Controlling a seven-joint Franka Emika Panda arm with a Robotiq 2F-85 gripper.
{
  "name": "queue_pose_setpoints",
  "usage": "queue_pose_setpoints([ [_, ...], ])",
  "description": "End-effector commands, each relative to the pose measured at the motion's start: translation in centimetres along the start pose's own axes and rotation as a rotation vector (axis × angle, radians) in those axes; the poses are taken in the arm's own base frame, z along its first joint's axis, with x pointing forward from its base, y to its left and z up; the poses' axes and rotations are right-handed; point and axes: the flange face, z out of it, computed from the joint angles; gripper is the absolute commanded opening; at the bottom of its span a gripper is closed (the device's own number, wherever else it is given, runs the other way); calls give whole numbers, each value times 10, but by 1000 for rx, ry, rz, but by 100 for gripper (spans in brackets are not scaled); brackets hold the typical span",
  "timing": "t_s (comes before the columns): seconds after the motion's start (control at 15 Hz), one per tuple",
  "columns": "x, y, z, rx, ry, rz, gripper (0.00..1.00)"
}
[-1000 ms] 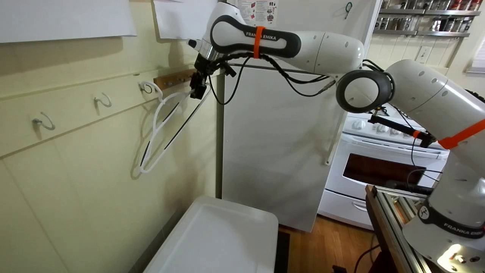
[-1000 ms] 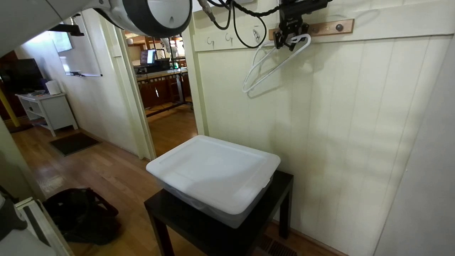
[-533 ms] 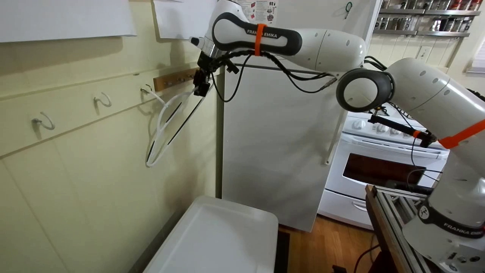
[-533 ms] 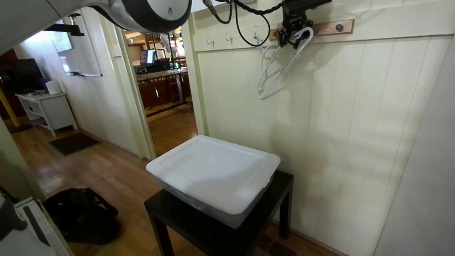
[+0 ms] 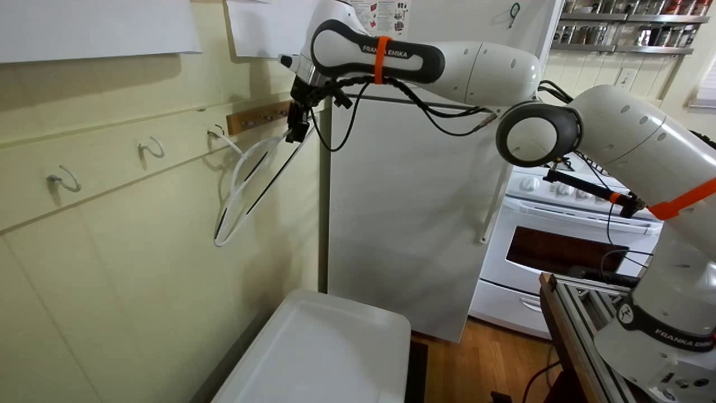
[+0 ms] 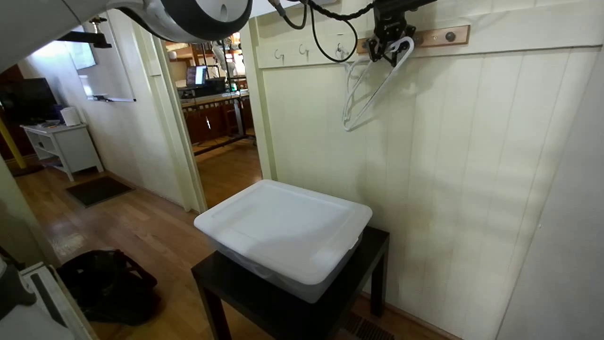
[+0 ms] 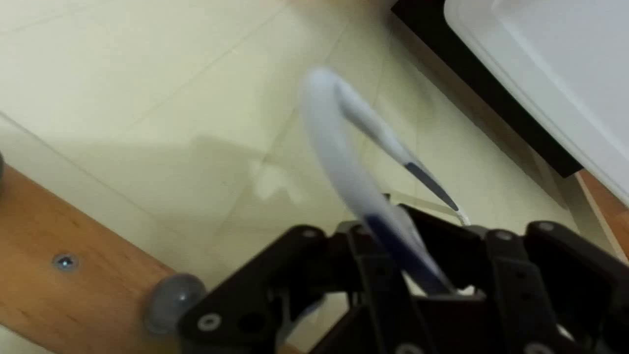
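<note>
A white hanger (image 5: 219,242) with dark strips hangs tilted by the wall. Its far corner points down in both exterior views (image 6: 348,128). Its hook end meets a metal wall hook (image 5: 215,132); I cannot tell if it is fully seated. My gripper (image 5: 297,138) points down beside the wall, with its fingers on the hanger near one corner, also seen in an exterior view (image 6: 384,59). In the wrist view a hanger strand (image 7: 334,147) runs between the close-set fingers of the gripper (image 7: 394,203). The exact contact is hidden.
A wooden peg rail (image 5: 258,116) is just behind the gripper, its round knob (image 7: 175,301) close by. More wall hooks (image 5: 152,148) are along the board. A white-lidded bin (image 6: 288,226) stands on a black table (image 6: 255,287) below. A grey fridge (image 5: 403,224) stands beside.
The gripper moved slightly away from the wall hook and up, then stayed nearly still. The hanger pivoted toward the wall, its hook end now lying at the wall hook.
</note>
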Motion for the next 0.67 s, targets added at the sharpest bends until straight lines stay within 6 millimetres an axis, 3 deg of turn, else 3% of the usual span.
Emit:
queue_pose_setpoints([
  [0.0,7,-8,1,23,-1,6,40],
  [0.4,26,-35,2,113,-17,-23,86],
  [0.53,34,-47,6,144,-36,-26,98],
  [0.6,39,-53,7,154,-38,-29,100],
])
